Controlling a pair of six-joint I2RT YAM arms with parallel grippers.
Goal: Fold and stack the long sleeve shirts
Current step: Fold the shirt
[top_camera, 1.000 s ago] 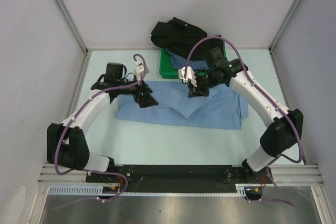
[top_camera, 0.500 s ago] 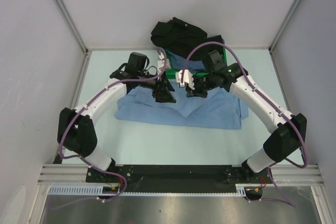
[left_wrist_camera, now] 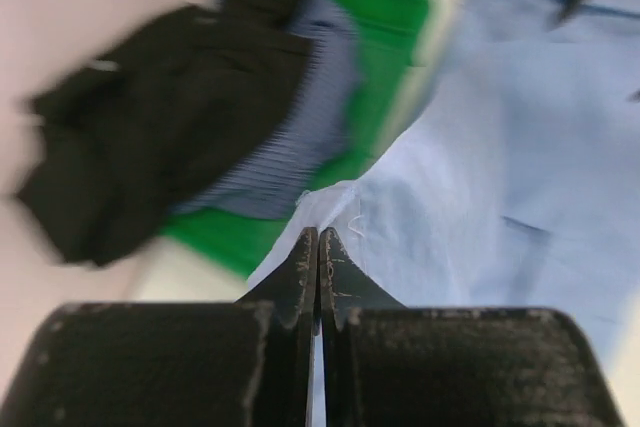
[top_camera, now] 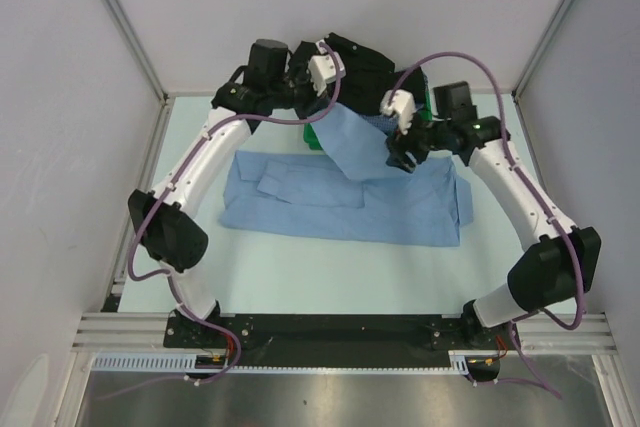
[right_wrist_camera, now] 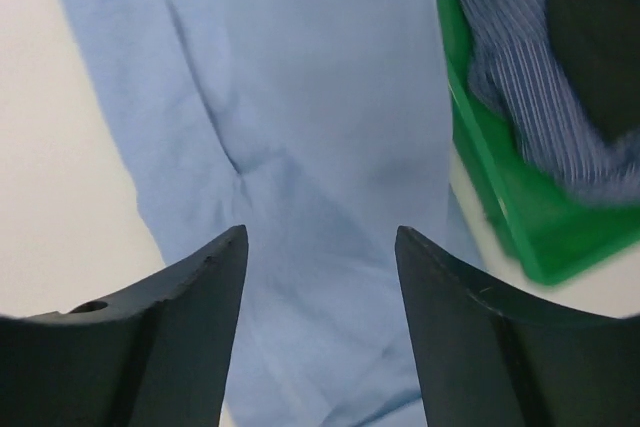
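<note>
Tray [right_wrist_camera: 497, 197] holding dark-blue checked shirt [right_wrist_camera: 520, 77], black shirt [top_camera: 350, 62] on top, maybe spilling out, left gripper [left_wrist_camera: 318, 247] pinching light blue shirt [top_camera: 340, 202], right gripper [right_wrist_camera: 320, 237] jaws apart.

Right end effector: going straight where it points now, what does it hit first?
Most likely the light blue shirt: in the wrist view it fills the gap between the open jaws of the right end effector. The green tray lies off to one side. Depth is unclear.
</note>
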